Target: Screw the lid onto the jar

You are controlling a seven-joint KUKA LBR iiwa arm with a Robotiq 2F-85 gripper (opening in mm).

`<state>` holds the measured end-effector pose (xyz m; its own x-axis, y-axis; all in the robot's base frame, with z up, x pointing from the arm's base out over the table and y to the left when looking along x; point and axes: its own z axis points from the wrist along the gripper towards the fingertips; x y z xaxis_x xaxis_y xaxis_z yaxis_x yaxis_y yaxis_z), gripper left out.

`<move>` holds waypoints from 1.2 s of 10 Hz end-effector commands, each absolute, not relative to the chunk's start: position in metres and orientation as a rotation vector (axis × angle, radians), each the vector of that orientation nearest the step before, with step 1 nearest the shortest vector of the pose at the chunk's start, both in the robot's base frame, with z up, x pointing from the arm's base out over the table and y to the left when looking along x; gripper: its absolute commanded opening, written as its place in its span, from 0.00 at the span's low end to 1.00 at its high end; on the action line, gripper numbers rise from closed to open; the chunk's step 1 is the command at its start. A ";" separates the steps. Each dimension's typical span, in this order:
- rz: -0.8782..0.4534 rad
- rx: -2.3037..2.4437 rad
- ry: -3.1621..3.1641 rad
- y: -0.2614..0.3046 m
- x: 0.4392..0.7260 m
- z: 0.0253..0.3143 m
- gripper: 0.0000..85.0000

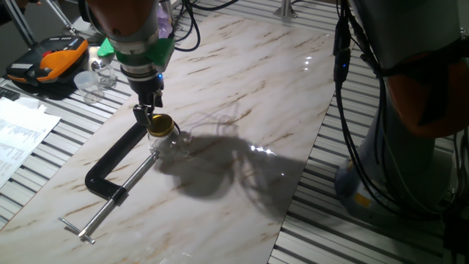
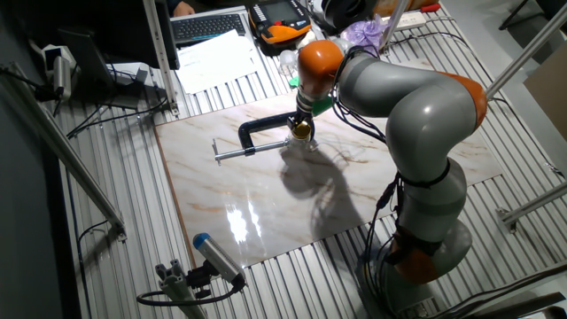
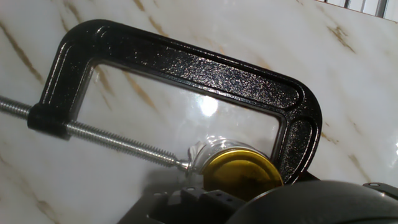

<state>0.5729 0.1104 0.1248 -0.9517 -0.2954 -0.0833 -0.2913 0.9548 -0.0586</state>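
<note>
The gold lid [image 1: 160, 122] sits on the mouth of the small clear glass jar [image 1: 168, 141]. The jar stands between the jaws of a black C-clamp [image 1: 117, 158] on the marble board [image 1: 242, 88]. My gripper [image 1: 150, 111] reaches down onto the lid, with its fingers close at the lid's sides. In the hand view the lid [image 3: 241, 174] is at the bottom centre, with the jar's glass [image 3: 205, 152] against the clamp screw and the clamp frame [image 3: 186, 65] around it. My hand's body hides the lid's lower edge. The other fixed view shows the lid [image 2: 303, 131] under my gripper [image 2: 303, 122].
An orange-black case [image 1: 47, 60] and clear cups [image 1: 91, 82] lie at the back left, off the board. Papers [image 1: 18, 132] lie at the left edge. The clamp's long screw and handle [image 1: 102, 213] stick out toward the front left. The arm's base [image 2: 425, 239] stands beside the board.
</note>
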 end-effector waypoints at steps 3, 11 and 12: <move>-0.056 -0.434 3.007 0.110 0.570 0.121 0.80; -0.071 -0.362 3.006 0.116 0.563 0.116 0.80; -0.075 -0.385 3.006 0.115 0.564 0.116 0.80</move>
